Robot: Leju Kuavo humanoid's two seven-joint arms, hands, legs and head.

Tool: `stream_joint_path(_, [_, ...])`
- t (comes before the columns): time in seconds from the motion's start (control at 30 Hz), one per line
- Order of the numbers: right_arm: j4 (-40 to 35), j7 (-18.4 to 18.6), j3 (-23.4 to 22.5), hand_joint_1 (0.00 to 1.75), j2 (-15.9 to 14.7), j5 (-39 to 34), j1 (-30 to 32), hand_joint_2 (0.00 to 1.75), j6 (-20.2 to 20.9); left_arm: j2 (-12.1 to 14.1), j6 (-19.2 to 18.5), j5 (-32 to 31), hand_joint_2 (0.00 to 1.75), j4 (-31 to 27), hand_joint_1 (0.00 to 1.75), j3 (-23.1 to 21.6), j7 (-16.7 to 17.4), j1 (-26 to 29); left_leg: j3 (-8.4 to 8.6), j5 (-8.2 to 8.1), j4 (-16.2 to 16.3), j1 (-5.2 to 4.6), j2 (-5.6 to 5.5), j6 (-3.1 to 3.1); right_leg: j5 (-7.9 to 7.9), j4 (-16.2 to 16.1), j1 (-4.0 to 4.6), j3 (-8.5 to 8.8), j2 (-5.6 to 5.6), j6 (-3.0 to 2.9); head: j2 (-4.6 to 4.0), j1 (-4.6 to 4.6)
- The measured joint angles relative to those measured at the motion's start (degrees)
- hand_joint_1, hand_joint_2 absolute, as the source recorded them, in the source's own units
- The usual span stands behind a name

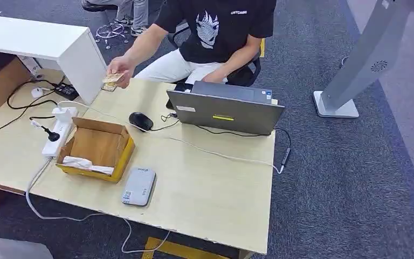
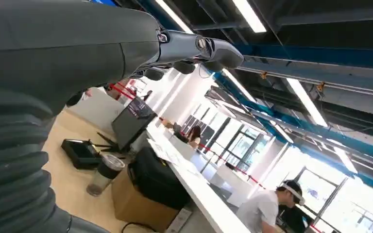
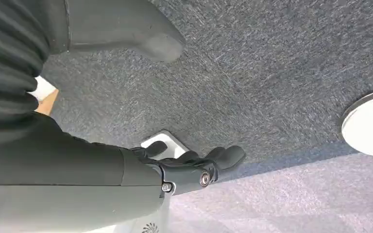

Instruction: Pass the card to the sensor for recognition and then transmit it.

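Observation:
A person seated behind the wooden table [image 1: 205, 189] holds a pale card [image 1: 112, 78] over its far left corner. The grey sensor box [image 1: 139, 186] lies flat near the table's front edge, beside a yellow cardboard box [image 1: 96, 149]. My left hand [image 2: 194, 51] is raised with its fingers stretched out and apart, holding nothing, with the office ceiling behind it. My right hand [image 3: 189, 162] hangs over the grey carpet, fingers extended and the thumb [image 3: 145, 34] apart, with nothing in it.
An open grey laptop [image 1: 225, 110], a black mouse [image 1: 140, 121] and a white power strip [image 1: 59, 132] with cables share the table. A white cabinet [image 1: 43, 46] stands at the back left. A grey floor stand [image 1: 356, 70] rises on the carpet to the right.

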Motion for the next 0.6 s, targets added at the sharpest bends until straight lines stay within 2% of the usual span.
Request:
stream_joint_path(0.17, [0.3,-1.5,-0.2,0.0,0.0,1.5,-0.6,1.75,0.0,0.4,-0.7,-3.9,1.75,0.1,0.0,-2.9,1.8,-2.0,0.0,0.02,0.0,0.0,-0.02,0.02,0.03,0.0,0.0,0.0,-0.01,0.02,0.0,0.0])
stream_joint_path(0.47, [1.6,-2.9,-1.7,0.0,0.0,4.9,-1.9,1.75,0.0,1.0,-0.2,-15.7,1.75,2.6,0.0,-14.5,6.7,-8.6,0.03,0.05,0.1,-0.01,-0.05,0.0,0.1,0.0,-0.02,-0.03,-0.02,0.02,0.0,0.0])
stream_joint_path(0.5, [1.8,-3.7,-1.7,0.0,0.0,6.6,-2.0,1.75,0.0,0.9,-1.0,-19.7,1.75,3.1,0.0,-16.3,6.1,-9.5,0.04,0.05,0.1,-0.01,-0.04,0.0,0.1,0.0,-0.03,-0.06,-0.01,0.02,0.0,-0.02])
stream_joint_path(0.53, [2.2,-5.1,-1.7,0.0,0.0,9.4,-2.3,1.75,0.0,0.0,-1.4,-26.3,1.75,4.3,0.0,-18.9,5.7,-11.0,0.02,0.06,0.1,-0.03,-0.1,0.02,0.11,0.0,-0.05,-0.05,-0.05,0.05,0.0,-0.04])
stream_joint_path(0.57, [2.9,-6.5,-1.9,0.0,0.0,12.1,-3.0,1.75,0.0,-1.3,-0.8,-33.0,1.75,5.9,0.0,-22.1,6.2,-12.5,0.0,0.12,0.1,-0.07,-0.2,0.11,0.12,0.0,-0.08,0.0,-0.14,0.06,0.0,0.0])
stream_joint_path(0.6, [4.0,-8.2,-2.5,0.0,0.0,15.1,-4.3,1.75,0.0,-2.6,0.8,-39.0,1.75,8.3,0.0,-26.3,8.2,-14.0,-0.02,0.18,0.1,-0.1,-0.27,0.12,0.15,0.0,-0.12,0.03,-0.19,0.11,0.0,-0.02])
